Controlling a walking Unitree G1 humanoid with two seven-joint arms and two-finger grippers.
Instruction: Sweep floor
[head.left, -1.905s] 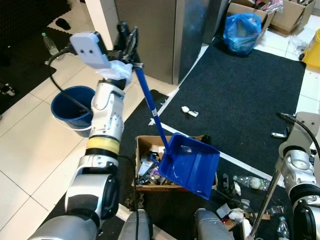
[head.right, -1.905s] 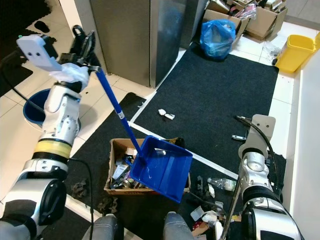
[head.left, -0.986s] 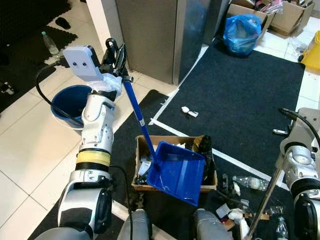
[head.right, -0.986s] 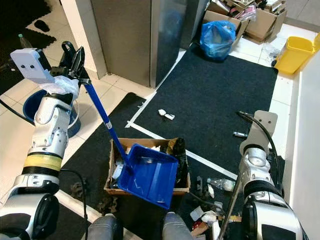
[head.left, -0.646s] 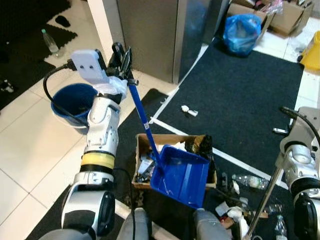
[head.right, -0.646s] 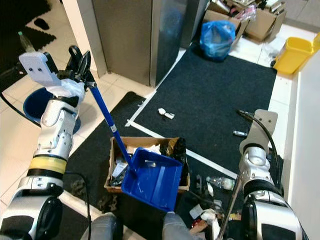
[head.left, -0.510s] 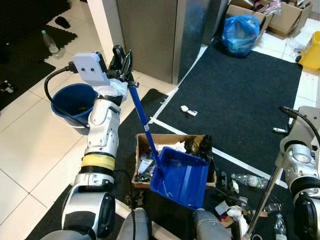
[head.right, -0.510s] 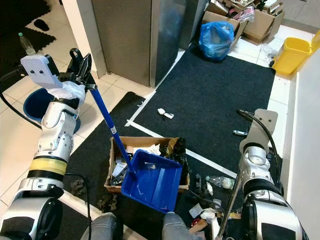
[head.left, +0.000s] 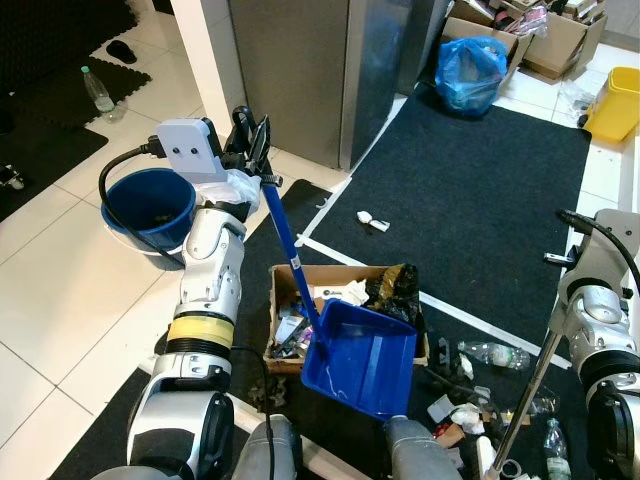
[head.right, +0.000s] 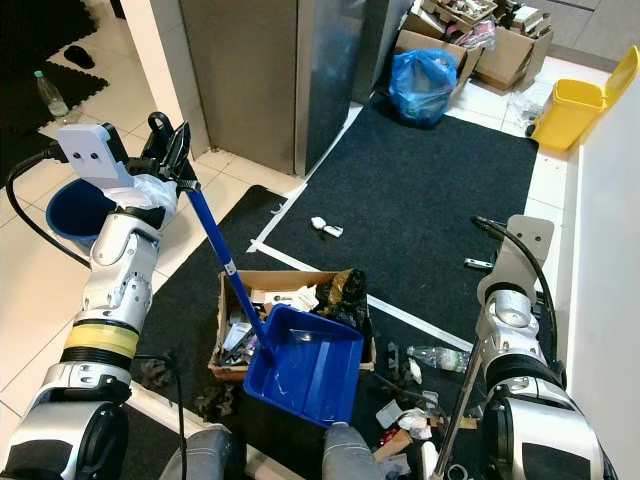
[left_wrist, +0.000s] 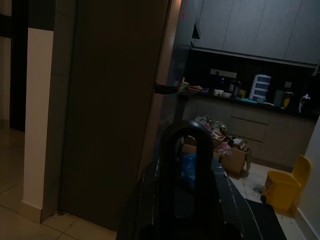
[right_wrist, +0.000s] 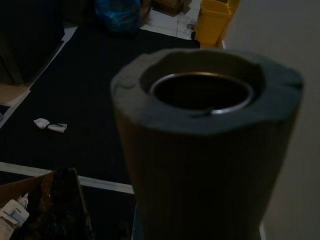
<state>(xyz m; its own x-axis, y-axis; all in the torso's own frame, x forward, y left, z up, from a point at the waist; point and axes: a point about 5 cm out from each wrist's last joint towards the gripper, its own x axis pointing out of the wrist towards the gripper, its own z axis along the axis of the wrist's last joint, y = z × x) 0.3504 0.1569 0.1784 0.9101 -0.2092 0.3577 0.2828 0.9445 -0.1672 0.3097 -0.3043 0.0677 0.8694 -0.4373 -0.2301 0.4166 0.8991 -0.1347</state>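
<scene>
Left gripper (head.left: 252, 140): clamped on the dustpan (head.left: 362, 358) handle's top.
Dustpan: blade tilted over the box (head.left: 290, 281), below the gripper.
Right gripper: fingers unseen; broom pole (head.left: 524, 394) beside that arm.
Litter (head.left: 458, 414): on mat, right of dustpan.

The floor (head.left: 60, 290) is pale tile at nine o'clock, with a black mat (head.left: 480, 190) spread from the centre toward two o'clock. On the mat sits a cardboard box (head.left: 285, 300) full of rubbish. A blue bucket (head.left: 145, 205) stands on the tile at ten o'clock. A small white scrap (head.left: 370, 220) lies on the mat. Bottles and litter (head.left: 480, 400) are scattered at five o'clock. A blue bag (head.left: 468, 72) rests at one o'clock.
</scene>
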